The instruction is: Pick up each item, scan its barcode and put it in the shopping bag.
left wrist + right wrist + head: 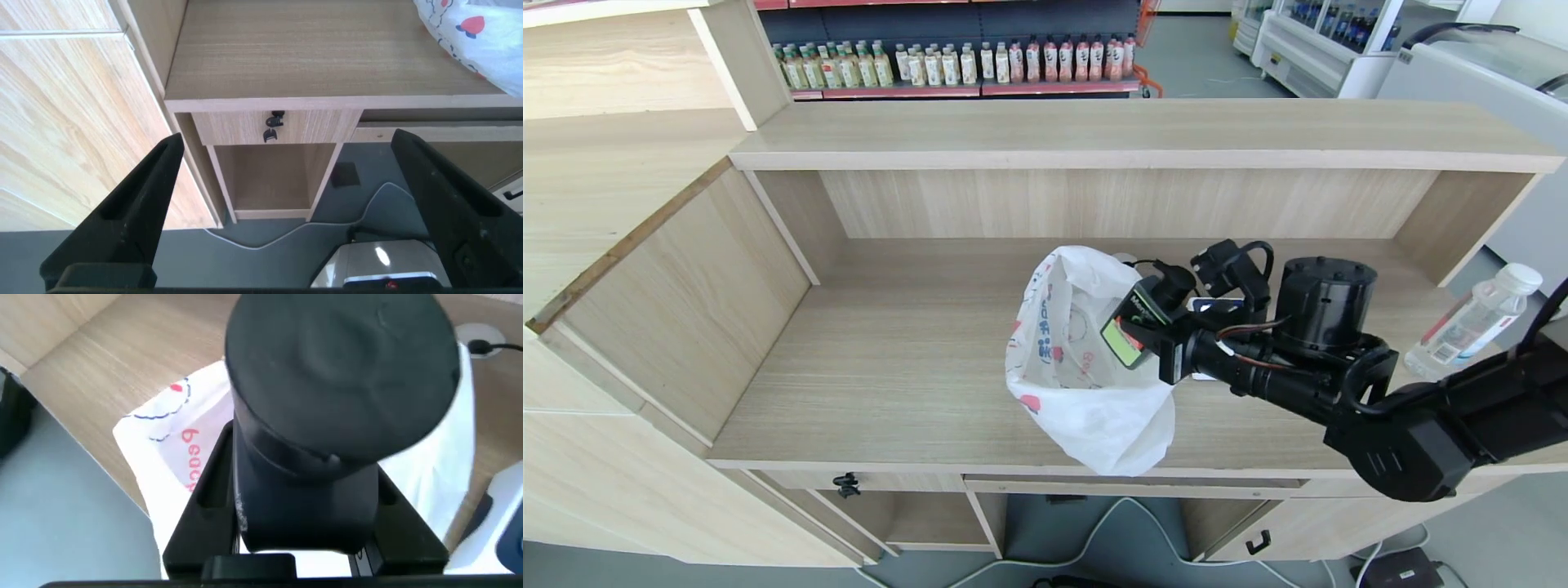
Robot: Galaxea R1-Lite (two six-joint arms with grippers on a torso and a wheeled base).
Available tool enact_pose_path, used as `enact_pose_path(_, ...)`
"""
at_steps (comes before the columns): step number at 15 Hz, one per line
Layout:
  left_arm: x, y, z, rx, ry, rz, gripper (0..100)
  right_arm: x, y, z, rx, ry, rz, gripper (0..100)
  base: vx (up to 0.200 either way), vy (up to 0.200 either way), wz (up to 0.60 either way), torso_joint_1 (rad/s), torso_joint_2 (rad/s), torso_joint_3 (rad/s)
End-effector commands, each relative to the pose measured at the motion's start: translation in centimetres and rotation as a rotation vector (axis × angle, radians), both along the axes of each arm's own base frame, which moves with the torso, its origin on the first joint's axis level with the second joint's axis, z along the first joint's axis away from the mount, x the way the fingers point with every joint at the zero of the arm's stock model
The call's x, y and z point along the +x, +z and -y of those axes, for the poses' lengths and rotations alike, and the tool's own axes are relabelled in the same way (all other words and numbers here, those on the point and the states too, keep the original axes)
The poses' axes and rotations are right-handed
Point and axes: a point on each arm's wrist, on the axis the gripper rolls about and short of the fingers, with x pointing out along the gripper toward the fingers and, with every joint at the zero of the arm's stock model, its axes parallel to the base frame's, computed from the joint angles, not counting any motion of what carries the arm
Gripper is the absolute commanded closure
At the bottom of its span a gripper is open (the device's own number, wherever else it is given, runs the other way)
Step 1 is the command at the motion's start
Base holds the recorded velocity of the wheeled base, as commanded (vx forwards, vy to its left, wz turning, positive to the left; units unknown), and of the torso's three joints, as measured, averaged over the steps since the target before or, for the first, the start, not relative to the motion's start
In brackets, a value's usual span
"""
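A white printed shopping bag [1086,367] stands open in the middle of the wooden counter [890,367]. My right gripper [1141,333] is shut on a black cylindrical container with a green label [1123,339], held tilted at the bag's mouth. From the right wrist, the black container [327,400] sits between the fingers [200,514] with the bag [176,433] below it. A black wrist camera [1229,269] with a cable sits just behind the gripper. My left gripper [286,216] hangs open with nothing in it, out past the counter's front edge, and the bag [474,37] is off to one side.
A clear water bottle [1474,318] with a white cap stands at the counter's right end. Raised wooden walls close the counter at the back and left. A drawer with a key [274,126] sits under the front edge. Cables lie on the floor.
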Motion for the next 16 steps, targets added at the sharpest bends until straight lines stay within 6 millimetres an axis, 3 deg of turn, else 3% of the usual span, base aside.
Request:
enact_pose_path(1,0.0,0.0,0.0,0.0,0.0,-0.002,0,0.8,-1.9,-0.2,-0.012,-0.003,-0.009,100,0.0,0.0,0.0,0.0,0.0,0.0)
enact_pose_path(3,0.0,0.0,0.0,0.0,0.0,-0.002,0,2.0,-3.7,0.0,0.0,-0.022,0.018,100,0.0,0.0,0.0,0.0,0.0,0.0)
enact_pose_path(10,0.0,0.0,0.0,0.0,0.0,-0.002,0,3.6,-7.1,0.1,-0.066,-0.037,-0.026,100,0.0,0.0,0.0,0.0,0.0,0.0)
enact_pose_path(16,0.0,0.0,0.0,0.0,0.0,-0.002,0,4.8,-7.8,-0.2,-0.067,-0.043,-0.028,100,0.0,0.0,0.0,0.0,0.0,0.0)
